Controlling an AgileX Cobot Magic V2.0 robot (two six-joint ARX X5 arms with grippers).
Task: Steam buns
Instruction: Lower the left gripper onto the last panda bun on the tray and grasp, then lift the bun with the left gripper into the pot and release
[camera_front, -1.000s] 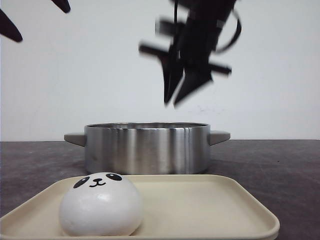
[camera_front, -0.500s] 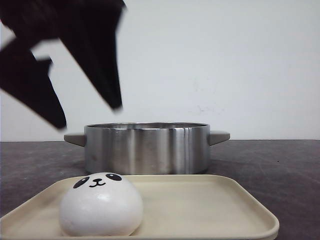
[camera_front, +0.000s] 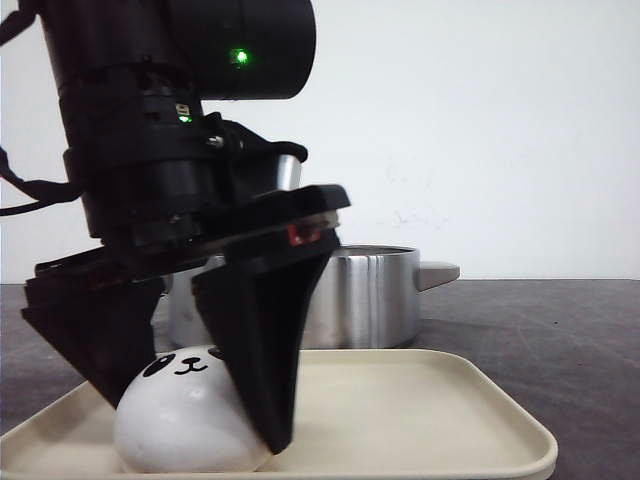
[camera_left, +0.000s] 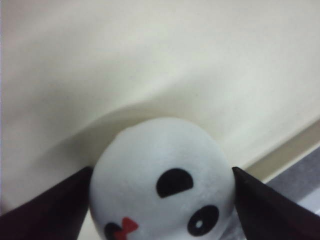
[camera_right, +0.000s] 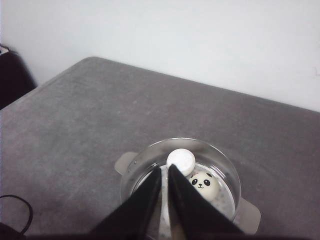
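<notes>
One white panda-faced bun (camera_front: 185, 415) sits on the cream tray (camera_front: 420, 400) at its front left. My left gripper (camera_front: 190, 428) is down over it, open, with a black finger close on each side. In the left wrist view the bun (camera_left: 160, 150) fills the gap of the left gripper (camera_left: 161, 172), and I cannot tell if the fingers touch it. My right gripper (camera_right: 165, 167) is shut and empty, high above the steel pot (camera_right: 220, 162). Two buns show in the pot: one plain white side up (camera_right: 181, 160), one face up (camera_right: 202, 184).
The steel pot (camera_front: 370, 295) with side handles stands just behind the tray, partly hidden by my left arm. Dark grey tabletop (camera_right: 75, 125) lies all round the pot. A white wall is behind.
My left arm has swung down from the upper left onto the tray, its fingers now on either side of the bun. My right arm has left the front view.
</notes>
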